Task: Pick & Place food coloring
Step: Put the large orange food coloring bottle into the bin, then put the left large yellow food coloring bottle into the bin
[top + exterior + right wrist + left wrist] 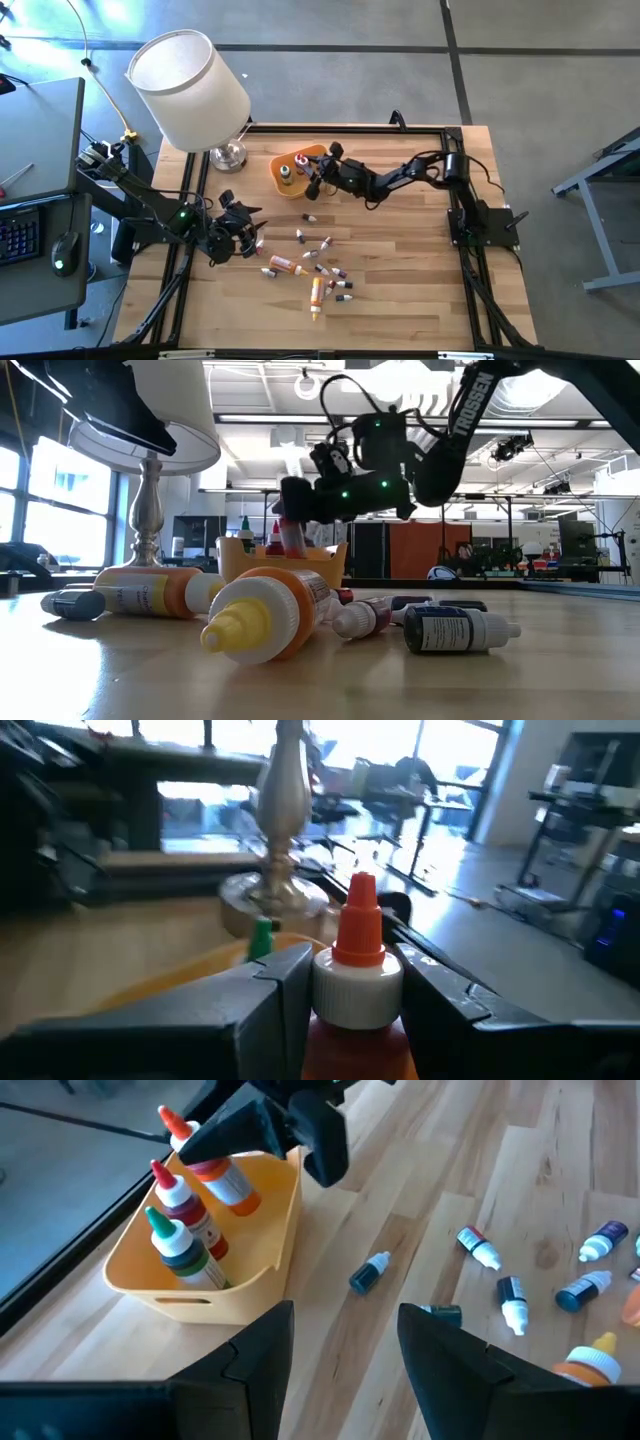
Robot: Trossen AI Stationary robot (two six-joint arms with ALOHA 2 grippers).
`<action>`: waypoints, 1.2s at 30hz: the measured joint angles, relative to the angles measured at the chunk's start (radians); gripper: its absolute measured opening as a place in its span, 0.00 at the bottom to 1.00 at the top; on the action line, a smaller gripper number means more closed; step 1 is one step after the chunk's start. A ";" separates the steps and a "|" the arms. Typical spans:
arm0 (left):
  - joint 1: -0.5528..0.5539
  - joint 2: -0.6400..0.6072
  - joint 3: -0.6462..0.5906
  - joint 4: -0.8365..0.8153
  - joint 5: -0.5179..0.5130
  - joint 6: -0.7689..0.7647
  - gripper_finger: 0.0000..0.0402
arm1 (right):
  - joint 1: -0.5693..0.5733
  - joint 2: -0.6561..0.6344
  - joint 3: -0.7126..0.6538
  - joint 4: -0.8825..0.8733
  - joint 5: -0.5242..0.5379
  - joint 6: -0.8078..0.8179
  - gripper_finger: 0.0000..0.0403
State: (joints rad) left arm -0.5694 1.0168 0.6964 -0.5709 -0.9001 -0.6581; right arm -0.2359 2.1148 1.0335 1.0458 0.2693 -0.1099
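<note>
I have an orange-capped bottle (pixel 355 982) clamped in the right gripper (pixel 262 1135) over the tray (pixel 262 1270), where two bottles (pixel 182 1230) stand already. A dozen or so (pixel 318 268) lie mid-table. My left gripper (pixel 343 1345) hangs half-open, empty.
</note>
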 joint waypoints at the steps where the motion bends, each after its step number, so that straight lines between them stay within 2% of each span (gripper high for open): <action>1: 0.000 0.000 0.000 0.000 0.000 0.001 0.44 | 0.000 0.000 0.008 -0.041 0.028 0.000 0.29; 3: 0.000 0.000 0.000 -0.005 0.004 0.002 0.44 | -0.003 0.001 0.010 -0.100 0.082 0.001 0.29; 5: 0.000 0.000 0.000 -0.006 0.012 0.003 0.44 | -0.009 0.001 0.011 -0.116 0.092 0.007 0.29; 10: 0.000 0.000 0.000 -0.007 0.028 0.003 0.44 | -0.044 0.001 0.013 -0.132 0.083 0.112 0.29; 14: 0.000 0.000 0.000 -0.006 0.034 0.003 0.44 | -0.069 0.001 0.013 -0.129 0.032 0.174 0.29; 22: 0.000 0.000 0.000 -0.004 0.035 0.000 0.44 | -0.066 0.001 0.013 -0.121 0.039 0.194 0.30; 32: 0.000 0.000 0.000 0.000 0.035 -0.001 0.44 | -0.064 0.001 0.013 -0.115 0.040 0.218 0.38; 36: 0.000 0.000 0.000 0.000 0.036 -0.001 0.44 | -0.064 0.001 0.013 -0.121 0.058 0.218 0.38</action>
State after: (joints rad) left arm -0.5694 1.0168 0.6964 -0.5713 -0.8641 -0.6594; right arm -0.3000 2.1159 1.0462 0.9245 0.3271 0.1085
